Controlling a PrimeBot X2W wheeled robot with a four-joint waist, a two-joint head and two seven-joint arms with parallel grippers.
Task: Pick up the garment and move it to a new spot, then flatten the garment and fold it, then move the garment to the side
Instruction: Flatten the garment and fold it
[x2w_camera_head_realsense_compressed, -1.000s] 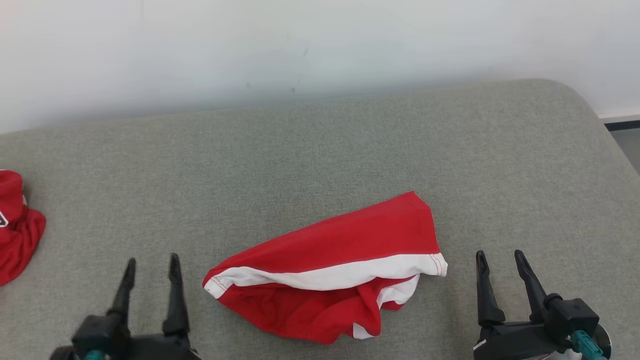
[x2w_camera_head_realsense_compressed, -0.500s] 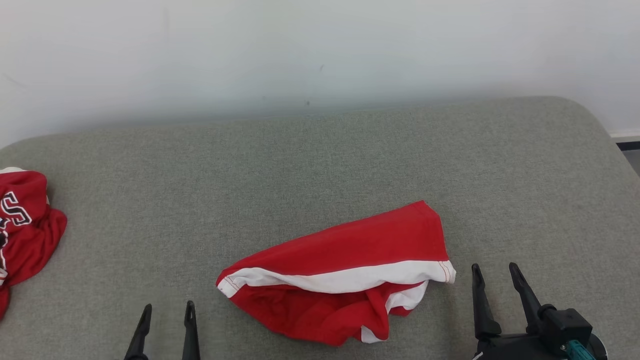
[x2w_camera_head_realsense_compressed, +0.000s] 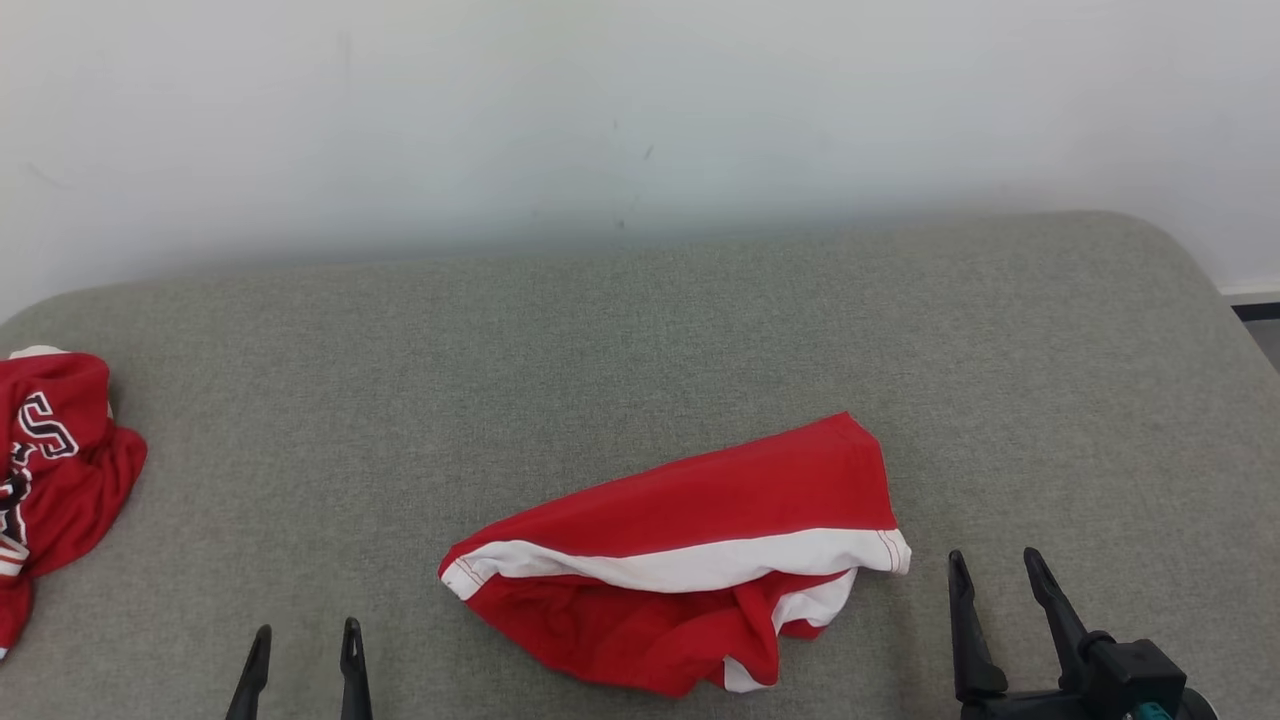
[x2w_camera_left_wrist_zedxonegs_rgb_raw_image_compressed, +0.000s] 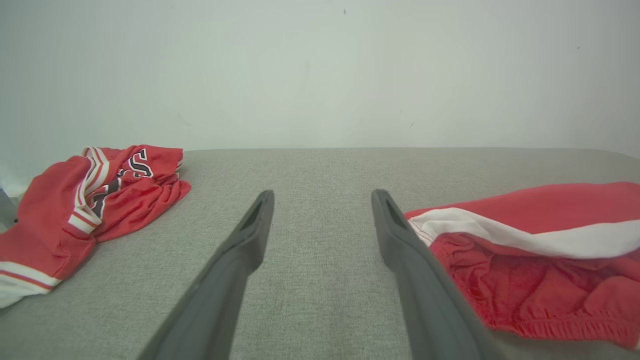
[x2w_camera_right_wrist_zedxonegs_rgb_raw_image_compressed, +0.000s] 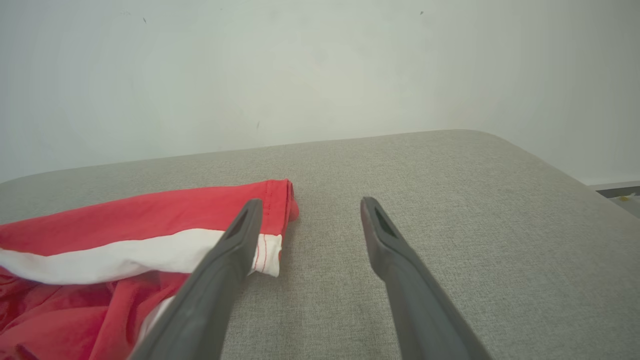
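The garment (x2w_camera_head_realsense_compressed: 690, 560) is a crumpled red piece with a white band, lying at the near middle of the grey padded surface (x2w_camera_head_realsense_compressed: 640, 330). My left gripper (x2w_camera_head_realsense_compressed: 306, 640) stands open at the bottom edge, left of the garment and apart from it. In the left wrist view the left gripper (x2w_camera_left_wrist_zedxonegs_rgb_raw_image_compressed: 322, 200) holds nothing, and the garment (x2w_camera_left_wrist_zedxonegs_rgb_raw_image_compressed: 525, 250) lies just right of its right finger. My right gripper (x2w_camera_head_realsense_compressed: 995, 565) is open beside the garment's right end. In the right wrist view the right gripper (x2w_camera_right_wrist_zedxonegs_rgb_raw_image_compressed: 311, 205) is empty, with the garment (x2w_camera_right_wrist_zedxonegs_rgb_raw_image_compressed: 125, 235) behind its left finger.
A second red garment with white stripes and dark lettering (x2w_camera_head_realsense_compressed: 50, 480) lies bunched at the surface's left edge, also visible from the left wrist (x2w_camera_left_wrist_zedxonegs_rgb_raw_image_compressed: 90, 200). A white wall (x2w_camera_head_realsense_compressed: 640, 100) backs the surface. The far right corner is rounded, with floor (x2w_camera_head_realsense_compressed: 1262, 325) beyond it.
The head camera has shifted, bringing more of the left red garment into view and cutting off most of my left gripper. Both garments lie as before, and both grippers stay open.
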